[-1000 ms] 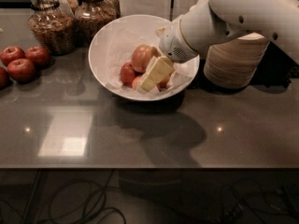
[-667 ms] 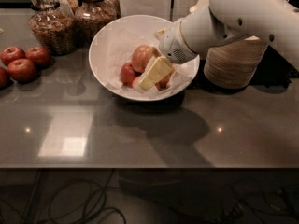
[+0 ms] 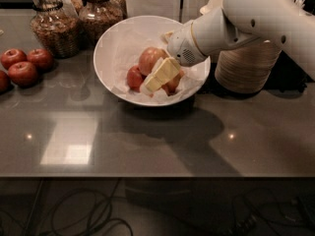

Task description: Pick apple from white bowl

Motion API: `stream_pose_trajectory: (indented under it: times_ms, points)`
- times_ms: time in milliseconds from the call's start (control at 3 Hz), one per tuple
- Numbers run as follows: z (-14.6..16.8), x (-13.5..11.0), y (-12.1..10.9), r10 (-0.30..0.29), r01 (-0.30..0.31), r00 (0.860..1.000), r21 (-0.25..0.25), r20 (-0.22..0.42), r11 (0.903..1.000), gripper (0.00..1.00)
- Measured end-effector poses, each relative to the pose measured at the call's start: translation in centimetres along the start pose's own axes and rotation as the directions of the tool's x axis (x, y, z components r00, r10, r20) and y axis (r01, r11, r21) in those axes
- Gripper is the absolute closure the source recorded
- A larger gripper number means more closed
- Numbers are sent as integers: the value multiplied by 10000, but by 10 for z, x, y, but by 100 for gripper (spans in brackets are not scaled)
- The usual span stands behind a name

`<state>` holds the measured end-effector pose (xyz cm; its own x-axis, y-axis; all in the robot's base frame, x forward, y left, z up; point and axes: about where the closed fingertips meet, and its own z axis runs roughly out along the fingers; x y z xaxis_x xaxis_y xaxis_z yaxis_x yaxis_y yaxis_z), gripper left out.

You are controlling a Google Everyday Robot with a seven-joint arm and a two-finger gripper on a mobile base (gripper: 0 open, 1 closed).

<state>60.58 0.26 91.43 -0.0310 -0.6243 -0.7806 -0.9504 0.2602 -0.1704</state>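
The white bowl (image 3: 100,58) sits on the dark counter (image 3: 147,146), lined with crumpled white paper (image 3: 123,43). Inside it lies the apple (image 3: 149,58), the biggest of the fruit there, red-orange with a paler blush, a little toward the back of the bowl's middle. A smaller dark red apple (image 3: 133,77) sits in the bowl just in front of it and to its left, and another small one (image 3: 173,82) shows by the bowl's right wall.

The robot's white arm (image 3: 256,18) reaches in over the bowl's right rim. The gripper (image 3: 152,84) is down inside the bowl, its pale yellow end slanting toward the front. It lies right against the big apple's right side and across the smaller fruit. It is parted and has hold of nothing. The apple rests in the bowl, not lifted.

Left of the bowl, four dark red apples (image 3: 23,65) sit together on the counter, well apart from it. Behind the bowl to the left are two glass jars (image 3: 51,28) filled with something brown. Just right of the bowl, partly behind the arm, is a stack of beige disposable bowls (image 3: 246,70).
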Motion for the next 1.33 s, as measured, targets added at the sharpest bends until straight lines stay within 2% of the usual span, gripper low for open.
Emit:
stream_pose_trajectory:
  times_ms: [333,1333]
  points:
    - [0,0,0,0,0,10000,0,0,10000,19]
    - [0,0,0,-1,1,10000,-1,0,10000,88]
